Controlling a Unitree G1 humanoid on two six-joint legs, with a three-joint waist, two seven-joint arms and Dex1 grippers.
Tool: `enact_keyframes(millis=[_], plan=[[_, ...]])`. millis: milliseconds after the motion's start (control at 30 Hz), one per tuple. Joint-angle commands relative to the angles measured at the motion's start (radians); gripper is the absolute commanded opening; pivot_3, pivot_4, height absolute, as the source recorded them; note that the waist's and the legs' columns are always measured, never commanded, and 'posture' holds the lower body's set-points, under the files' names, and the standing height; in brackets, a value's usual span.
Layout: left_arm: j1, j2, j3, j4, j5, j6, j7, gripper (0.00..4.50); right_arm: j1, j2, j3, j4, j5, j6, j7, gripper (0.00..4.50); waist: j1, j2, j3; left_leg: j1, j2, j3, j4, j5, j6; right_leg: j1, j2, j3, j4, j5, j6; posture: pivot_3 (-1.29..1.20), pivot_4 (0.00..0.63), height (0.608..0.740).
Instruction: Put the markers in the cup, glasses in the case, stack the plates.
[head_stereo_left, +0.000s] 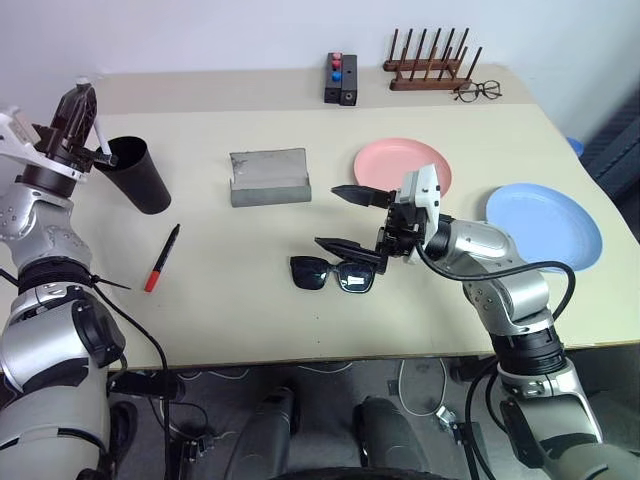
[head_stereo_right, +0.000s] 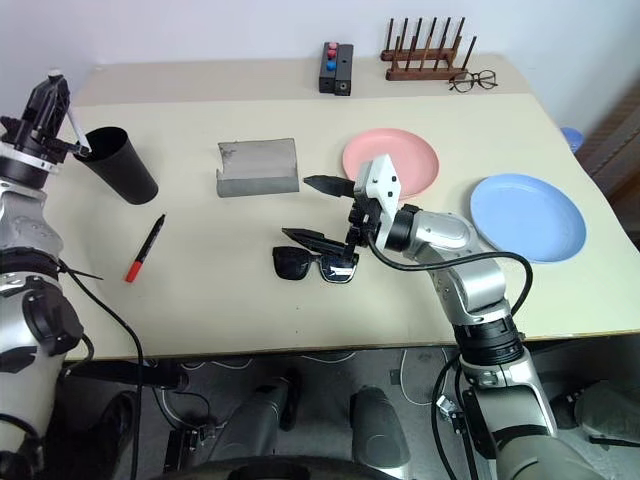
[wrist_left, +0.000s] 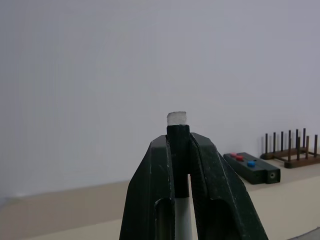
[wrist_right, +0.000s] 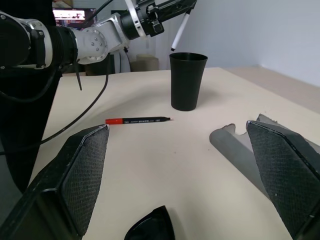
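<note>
My left gripper (head_stereo_left: 80, 97) is shut on the white marker (wrist_right: 179, 31), which hangs tip-down just above the rim of the black cup (head_stereo_left: 135, 174) at the table's left. The black marker with a red end (head_stereo_left: 162, 257) lies on the table in front of the cup. My right gripper (head_stereo_left: 347, 221) stands open well above the black sunglasses (head_stereo_left: 330, 273), with nothing between its fingers. The grey case (head_stereo_left: 268, 177) lies open behind them. Right of the case sits the pink plate (head_stereo_left: 385, 160), and the blue plate (head_stereo_left: 545, 225) is further right.
A black box with red and blue buttons (head_stereo_left: 340, 78), a wooden peg rack (head_stereo_left: 430, 65) and clear-lens spectacles (head_stereo_left: 478, 92) stand along the back edge. The table's front edge runs close below the sunglasses.
</note>
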Motion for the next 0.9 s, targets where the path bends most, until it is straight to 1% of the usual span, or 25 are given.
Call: enact_keyframes(millis=[33, 300, 367, 467, 567, 633, 700, 767, 800, 833, 900], plan=[[-0.025, 0.016, 0.009, -0.005, -0.002, -0.033, -0.001, 0.02, -0.005, -0.012, -0.022, -0.043, 0.016, 0.0, -0.003, 4.5, 0.0, 0.0, 0.0, 0.0, 0.0, 0.0, 0.0, 0.0, 0.0, 0.0, 0.0, 0.0, 0.0, 0.0, 0.0, 0.0, 0.15, 0.74], [-0.045, 0.014, -0.001, 0.023, 0.011, -0.043, 0.025, 0.02, 0.015, -0.013, -0.019, -0.051, 0.014, -0.002, -0.006, 4.5, 0.0, 0.0, 0.0, 0.0, 0.0, 0.0, 0.0, 0.0, 0.0, 0.0, 0.0, 0.0, 0.0, 0.0, 0.0, 0.0, 0.15, 0.74], [-0.04, 0.005, -0.012, -0.003, 0.012, -0.034, 0.002, 0.02, 0.014, -0.013, -0.02, -0.05, 0.014, -0.001, -0.007, 4.5, 0.0, 0.0, 0.0, 0.0, 0.0, 0.0, 0.0, 0.0, 0.0, 0.0, 0.0, 0.0, 0.0, 0.0, 0.0, 0.0, 0.15, 0.74], [-0.024, 0.011, -0.016, -0.089, -0.02, 0.055, -0.028, 0.02, 0.013, -0.016, -0.022, -0.05, 0.014, 0.001, -0.008, 4.5, 0.0, 0.0, 0.0, 0.0, 0.0, 0.0, 0.001, 0.0, 0.0, 0.0, 0.0, 0.0, 0.001, 0.0, 0.0, 0.0, 0.15, 0.74], [0.049, 0.024, -0.023, -0.306, -0.083, 0.265, -0.051, 0.02, 0.016, -0.017, -0.023, -0.044, 0.01, -0.007, -0.009, 4.5, -0.002, 0.0, 0.0, 0.0, 0.0, 0.0, 0.001, 0.0, 0.0, 0.0, 0.001, 0.0, 0.001, 0.0, 0.0, 0.0, 0.15, 0.74], [0.153, 0.044, -0.025, -0.55, -0.164, 0.488, -0.036, 0.02, 0.013, -0.013, -0.024, -0.036, 0.01, -0.012, -0.01, 4.5, -0.009, 0.0, 0.0, 0.0, 0.0, 0.0, 0.0, 0.0, 0.0, 0.0, 0.001, 0.001, 0.001, 0.0, 0.0, 0.0, 0.15, 0.74], [0.256, 0.079, -0.029, -0.754, -0.217, 0.659, -0.015, 0.02, 0.008, -0.01, -0.024, -0.028, 0.01, -0.018, -0.008, 4.5, -0.018, 0.0, 0.0, 0.0, 0.001, 0.0, -0.001, 0.0, 0.0, 0.0, 0.001, 0.002, 0.001, 0.0, 0.0, 0.0, 0.15, 0.74], [0.393, 0.138, 0.012, -0.964, -0.317, 0.854, 0.006, 0.02, 0.004, -0.006, -0.022, -0.019, 0.01, -0.025, -0.004, 4.5, -0.027, 0.0, 0.0, 0.0, 0.002, 0.0, -0.001, 0.0, 0.0, -0.001, 0.002, 0.002, 0.002, 0.0, 0.0, 0.0, 0.15, 0.74], [0.464, 0.165, 0.043, -1.048, -0.35, 0.923, 0.019, 0.02, 0.003, -0.003, -0.02, -0.015, 0.01, -0.028, -0.001, 4.5, -0.027, 0.0, 0.0, 0.0, 0.002, 0.0, -0.001, 0.0, 0.0, -0.001, 0.002, 0.002, 0.002, 0.0, 0.0, 0.0, 0.15, 0.74], [0.511, 0.181, 0.066, -1.103, -0.373, 0.969, 0.034, 0.02, 0.002, -0.002, -0.019, -0.013, 0.01, -0.03, 0.002, 4.5, -0.028, 0.0, 0.0, 0.0, 0.002, 0.0, -0.001, 0.0, 0.0, -0.001, 0.001, 0.003, 0.002, 0.0, -0.001, 0.0, 0.15, 0.74], [0.674, 0.214, 0.159, -1.188, -0.395, 1.06, 0.043, 0.02, -0.004, 0.0, -0.016, -0.006, 0.011, -0.034, 0.009, 4.5, -0.026, 0.0, 0.0, 0.001, 0.003, 0.0, -0.002, 0.0, -0.001, -0.001, 0.001, 0.003, 0.002, 0.0, -0.001, 0.0, 0.15, 0.74]])
